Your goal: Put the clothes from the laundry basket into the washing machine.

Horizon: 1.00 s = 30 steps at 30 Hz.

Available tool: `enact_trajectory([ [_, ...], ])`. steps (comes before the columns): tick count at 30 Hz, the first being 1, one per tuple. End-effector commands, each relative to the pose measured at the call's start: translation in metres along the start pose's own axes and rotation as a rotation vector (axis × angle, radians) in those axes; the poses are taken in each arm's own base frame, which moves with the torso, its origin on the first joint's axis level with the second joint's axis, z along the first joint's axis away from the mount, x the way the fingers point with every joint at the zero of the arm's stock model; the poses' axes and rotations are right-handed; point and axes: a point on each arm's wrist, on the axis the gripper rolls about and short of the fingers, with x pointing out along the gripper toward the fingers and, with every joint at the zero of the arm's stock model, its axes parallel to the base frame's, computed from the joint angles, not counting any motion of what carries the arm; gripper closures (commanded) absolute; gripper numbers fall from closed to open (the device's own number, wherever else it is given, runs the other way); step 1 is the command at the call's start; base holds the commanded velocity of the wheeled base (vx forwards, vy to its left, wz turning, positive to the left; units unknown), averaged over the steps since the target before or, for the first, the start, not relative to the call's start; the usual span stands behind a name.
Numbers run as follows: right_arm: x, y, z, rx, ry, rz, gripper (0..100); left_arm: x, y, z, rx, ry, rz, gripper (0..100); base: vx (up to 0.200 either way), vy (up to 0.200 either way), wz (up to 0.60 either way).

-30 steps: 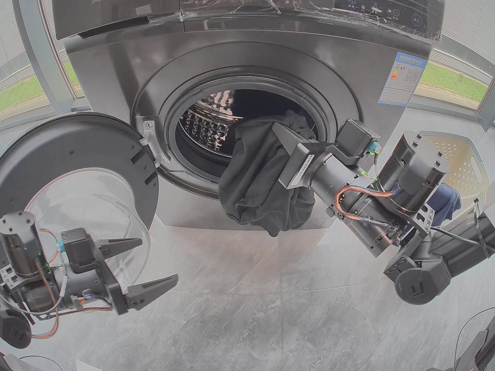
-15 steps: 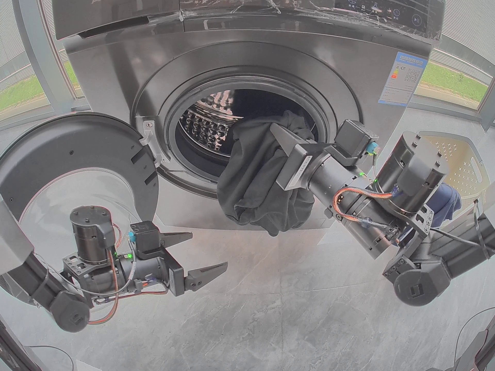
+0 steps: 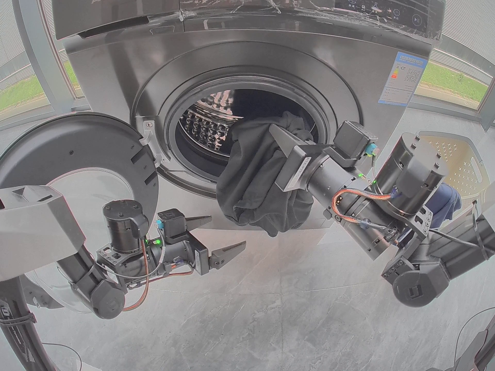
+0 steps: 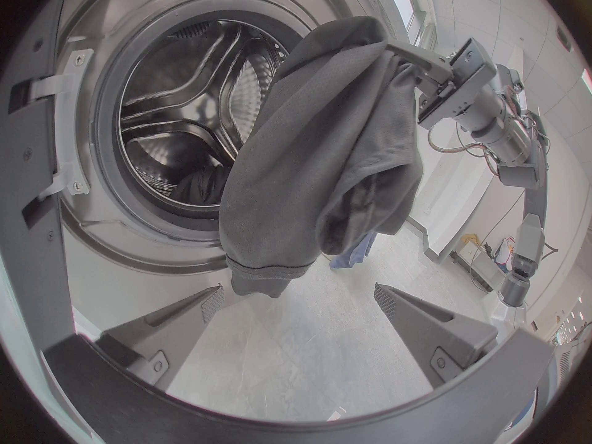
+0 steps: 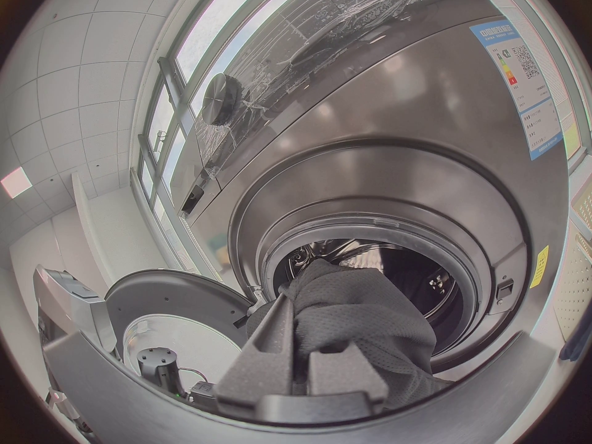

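Grey and glass-centred, the door (image 3: 77,150) of the washing machine (image 3: 247,52) is swung fully aside, at 9 o'clock of the drum mouth, so that the opening is left free for loading. At about 7 o'clock of that mouth, low over the tiled floor (image 3: 289,305), the left gripper (image 3: 227,231) is held with its two fingers spread wide and nothing between them. It is pointed toward the hanging hem, which is judged to be a readiness to support or tuck the loose cloth.

A dark grey garment (image 3: 252,181) is held up in front of the mouth, at its 4 to 5 o'clock. Only its top is pinched, and the bulk droops below the rim, so it is not yet inside. Whether the cloth touches the rim cannot be told. Inside the steel drum (image 3: 206,124) another dark piece (image 4: 200,183) is seen lying at the bottom.

The right gripper (image 3: 282,135) is clamped on the garment's upper fold, high and close to the mouth, a hold judged to let the cloth be carried over the lip. At 3 o'clock of the machine the cream laundry basket (image 3: 464,166) is set within that arm's reach. A blue garment (image 3: 446,202) is seen at its near side, partly hidden by the arm, so more loading is judged to remain
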Motion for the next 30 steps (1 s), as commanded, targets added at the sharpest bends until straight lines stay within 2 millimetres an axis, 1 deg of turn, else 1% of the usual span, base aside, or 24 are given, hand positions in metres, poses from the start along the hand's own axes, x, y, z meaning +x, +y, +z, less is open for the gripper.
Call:
enact_trajectory([
  [1, 0.000, 0.000, 0.000, 0.001, -0.003, 0.001, 100, 0.016, 0.003, -0.006, -0.001, -0.002, -0.010, 0, 0.000, 0.000, 0.00],
  [6, 0.000, 0.000, 0.000, 0.000, -0.002, -0.005, 100, 0.027, 0.007, -0.007, 0.001, -0.017, -0.011, 0, 0.000, 0.000, 0.00],
  [9, 0.000, 0.000, -0.001, 0.000, -0.001, -0.005, 100, 0.040, 0.013, -0.002, 0.015, -0.091, 0.002, 0, 0.000, 0.000, 0.00],
  [13, 0.000, 0.000, -0.001, 0.000, -0.001, -0.005, 100, 0.046, 0.012, 0.004, 0.008, -0.133, 0.021, 0, 0.000, 0.000, 0.00],
  [17, 0.000, 0.000, -0.002, 0.000, -0.001, -0.005, 100, 0.048, 0.011, 0.001, 0.007, -0.130, 0.019, 0, 0.000, 0.000, 0.00],
  [21, 0.000, 0.000, -0.002, 0.001, -0.001, -0.004, 100, 0.057, 0.012, -0.002, 0.009, -0.135, 0.019, 0, 0.000, 0.000, 0.00],
  [25, 0.000, 0.000, -0.003, 0.000, 0.002, -0.004, 100, 0.064, 0.016, 0.004, 0.023, -0.184, 0.049, 0, 0.000, 0.000, 0.00],
  [26, 0.000, 0.000, -0.003, 0.000, 0.002, -0.004, 100, 0.068, 0.017, 0.004, 0.024, -0.198, 0.068, 100, 0.000, 0.000, 0.00],
  [30, 0.000, 0.000, -0.003, 0.000, 0.002, -0.006, 100, 0.070, 0.016, 0.004, 0.030, -0.217, 0.066, 100, 0.000, 0.000, 0.00],
])
